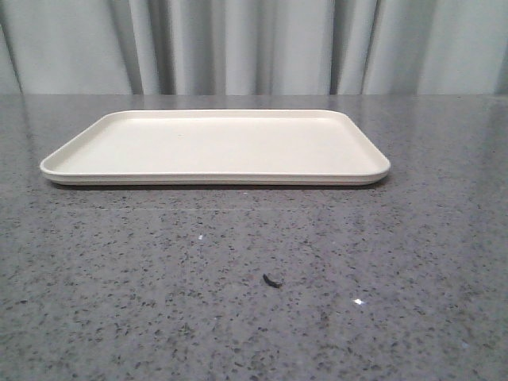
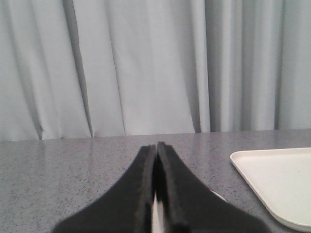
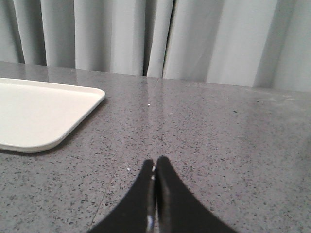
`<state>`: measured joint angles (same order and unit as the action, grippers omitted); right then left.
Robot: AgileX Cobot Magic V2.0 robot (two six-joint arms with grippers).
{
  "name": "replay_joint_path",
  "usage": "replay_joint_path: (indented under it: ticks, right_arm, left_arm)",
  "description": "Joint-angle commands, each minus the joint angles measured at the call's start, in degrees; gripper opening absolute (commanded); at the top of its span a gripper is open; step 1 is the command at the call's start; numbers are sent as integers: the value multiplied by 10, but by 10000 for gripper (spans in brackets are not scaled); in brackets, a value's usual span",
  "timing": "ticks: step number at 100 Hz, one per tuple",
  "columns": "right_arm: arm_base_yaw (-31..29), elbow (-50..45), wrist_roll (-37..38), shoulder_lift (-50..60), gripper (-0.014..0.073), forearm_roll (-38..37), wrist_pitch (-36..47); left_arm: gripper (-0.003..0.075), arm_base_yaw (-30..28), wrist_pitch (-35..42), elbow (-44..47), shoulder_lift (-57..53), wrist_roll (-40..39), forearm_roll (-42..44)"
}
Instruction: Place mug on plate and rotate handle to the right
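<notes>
The cream rectangular plate [image 1: 214, 144] lies flat on the grey speckled table, at mid-depth in the front view, with nothing on it. Its corner also shows in the left wrist view [image 2: 282, 182] and in the right wrist view [image 3: 39, 114]. The mug and its handle are out of view. A small white sliver [image 2: 219, 196] peeks from behind the left fingers; I cannot tell what it is. My left gripper [image 2: 156, 145] is shut, low over the table to the left of the plate. My right gripper [image 3: 155, 162] is shut, low over the table to the right of the plate. Neither gripper shows in the front view.
A small dark scrap [image 1: 272, 280] lies on the tabletop in front of the plate. A pale pleated curtain [image 1: 254, 48] hangs behind the table's far edge.
</notes>
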<state>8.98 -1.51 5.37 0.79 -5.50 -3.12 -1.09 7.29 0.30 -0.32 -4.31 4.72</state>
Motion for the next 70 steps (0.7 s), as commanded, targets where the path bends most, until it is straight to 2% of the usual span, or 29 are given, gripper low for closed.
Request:
replay_joint_path:
  ticks: [1,14,26,34,49,70]
  right_arm:
    - [-4,0,0,7,-62,1,49]
    - [-4,0,0,7,-62,1,80]
    - [-4,9,0,7,-62,6,114]
    - [-4,32,0,7,-62,28,106]
    - [-4,99,0,3,-62,35,71]
    - [-4,207,0,-47,-60,35,50]
  left_arm:
    - [-19,0,52,2,-19,-6,-4]
    - [-19,0,76,-5,-19,-6,-9]
    - [-19,0,78,-28,-19,-6,-69]
    - [-19,0,57,-54,-19,-6,-101]
    - [-19,0,-3,-124,-14,-6,-101]
    - [-19,0,-30,-215,22,-6,-101]
